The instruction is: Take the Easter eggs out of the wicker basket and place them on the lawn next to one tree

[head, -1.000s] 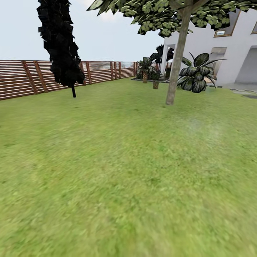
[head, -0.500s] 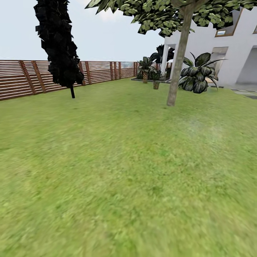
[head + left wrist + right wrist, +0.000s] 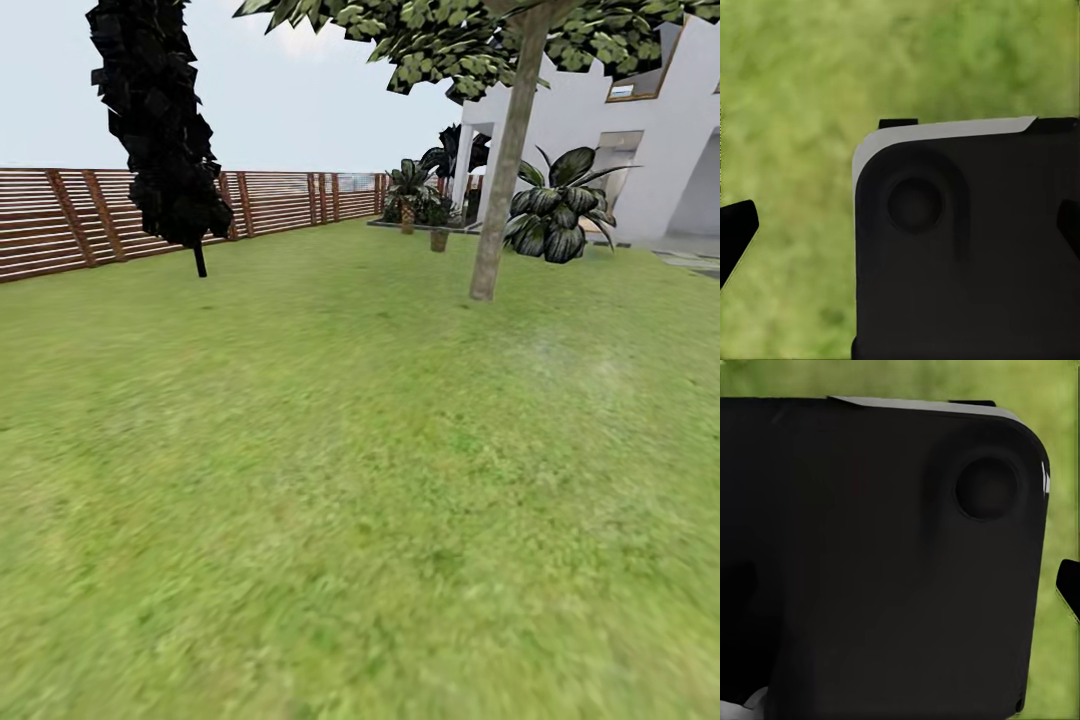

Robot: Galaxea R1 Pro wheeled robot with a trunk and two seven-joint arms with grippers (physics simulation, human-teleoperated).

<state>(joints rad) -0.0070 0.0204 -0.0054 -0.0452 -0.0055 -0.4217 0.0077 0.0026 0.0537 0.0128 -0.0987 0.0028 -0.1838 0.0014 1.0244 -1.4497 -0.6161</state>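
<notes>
The lawn (image 3: 330, 470) fills the lower frame. How wide either hand is set cannot be told; dark housing is seen above grass. The tree (image 3: 500, 200) stands upper right. Egg placement is judged still undone.

Grass everywhere: the lawn (image 3: 330, 480) looks soft, matt and patchy green. The tree (image 3: 505, 170) has a smooth, mottled grey-tan trunk, dull bark. Behind, the fence (image 3: 280, 200) is brown horizontal wooden slats. The house wall (image 3: 660, 150) looks flat white plaster. Close up, a black robot body panel (image 3: 967, 255), smooth matt plastic.
</notes>
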